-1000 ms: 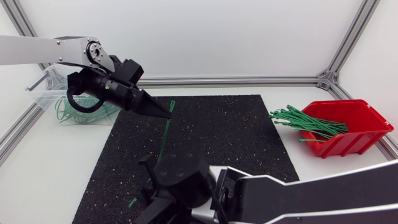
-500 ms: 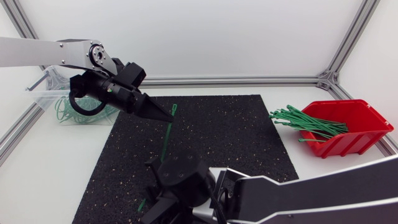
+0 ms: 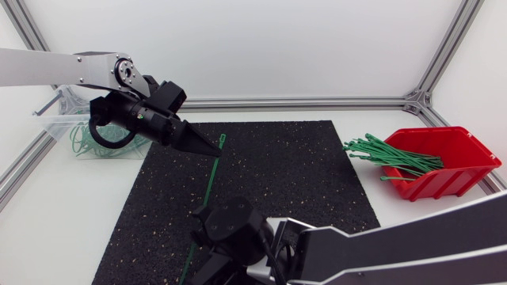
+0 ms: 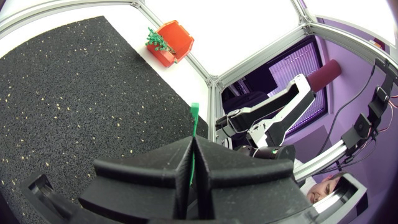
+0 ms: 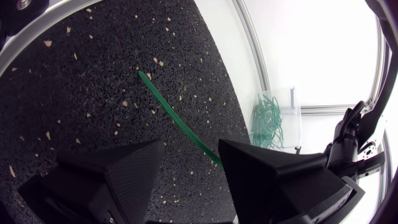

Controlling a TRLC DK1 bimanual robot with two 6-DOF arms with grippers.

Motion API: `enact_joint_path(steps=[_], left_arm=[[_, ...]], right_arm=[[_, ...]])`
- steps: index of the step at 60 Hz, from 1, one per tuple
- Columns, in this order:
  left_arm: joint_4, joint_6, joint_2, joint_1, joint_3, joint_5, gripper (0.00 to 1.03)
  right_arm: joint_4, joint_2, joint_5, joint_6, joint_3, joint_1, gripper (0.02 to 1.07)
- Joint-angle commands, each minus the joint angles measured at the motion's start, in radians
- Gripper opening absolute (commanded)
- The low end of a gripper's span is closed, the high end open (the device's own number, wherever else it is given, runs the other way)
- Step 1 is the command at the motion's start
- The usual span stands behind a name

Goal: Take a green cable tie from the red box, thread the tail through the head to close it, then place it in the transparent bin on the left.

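Above the black speckled rubber mat, my left gripper is pinched tight on the upper end of a slim green plastic cable tie. The tie slants down toward the mat's near edge, and its tail passes between my right gripper's spread fingers.

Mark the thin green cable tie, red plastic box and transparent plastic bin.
thin green cable tie (image 3: pixel 211 178): head view, mid-strap.
red plastic box (image 3: pixel 445 184): head view, front wall.
transparent plastic bin (image 3: pixel 49 123): head view, left corner.
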Motion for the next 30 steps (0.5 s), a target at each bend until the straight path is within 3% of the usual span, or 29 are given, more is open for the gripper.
enact_joint_path(steps=[1, 10, 30], left_arm=[[-0.005, 0.026, 0.004, -0.009, -0.008, 0.001, 0.03], [-0.005, 0.026, 0.005, -0.009, -0.007, 0.001, 0.03], [-0.006, 0.025, 0.022, -0.009, 0.016, -0.003, 0.03]], right_arm=[[0.026, 0.023, 0.016, -0.059, -0.027, 0.009, 0.62], [0.04, 0.025, 0.029, -0.101, -0.027, 0.02, 0.46], [0.116, 0.056, 0.067, -0.296, -0.043, 0.066, 0.44]])
